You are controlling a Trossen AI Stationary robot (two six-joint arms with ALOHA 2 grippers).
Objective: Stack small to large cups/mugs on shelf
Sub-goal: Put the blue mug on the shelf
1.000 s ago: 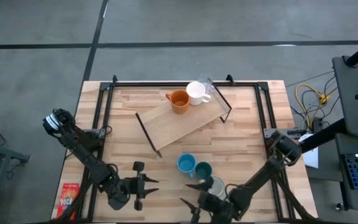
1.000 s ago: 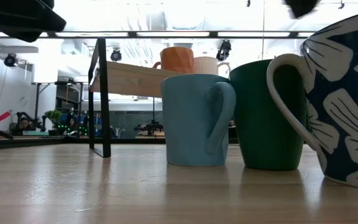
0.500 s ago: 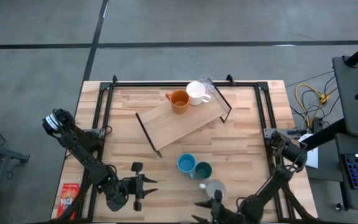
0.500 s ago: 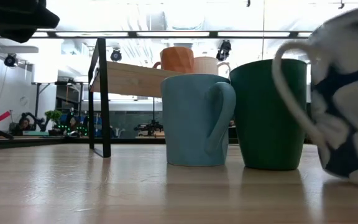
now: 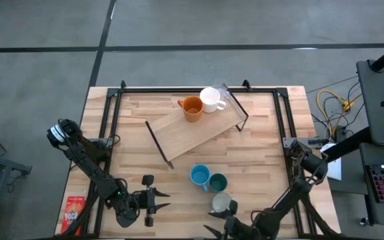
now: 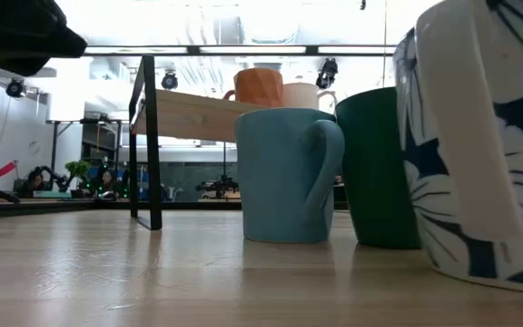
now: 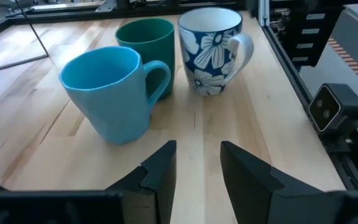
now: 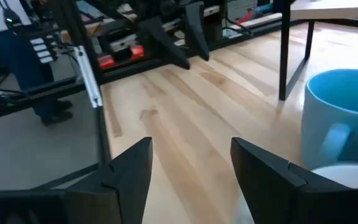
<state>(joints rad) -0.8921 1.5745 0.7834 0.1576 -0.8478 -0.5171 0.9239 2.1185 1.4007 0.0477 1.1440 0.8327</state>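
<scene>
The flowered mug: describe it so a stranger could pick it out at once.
Start at the wooden shelf lying across the middle of the table, then come toward the near edge, where three mugs stand close together. The flowered mug is the one nearest that edge, beside the green mug and beyond it the light blue mug. Only it has a pattern: white flowers on dark blue, with a white handle.

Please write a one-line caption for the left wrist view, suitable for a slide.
Left gripper open, facing light blue mug, dark green mug and navy floral mug standing on the wooden table.
</scene>
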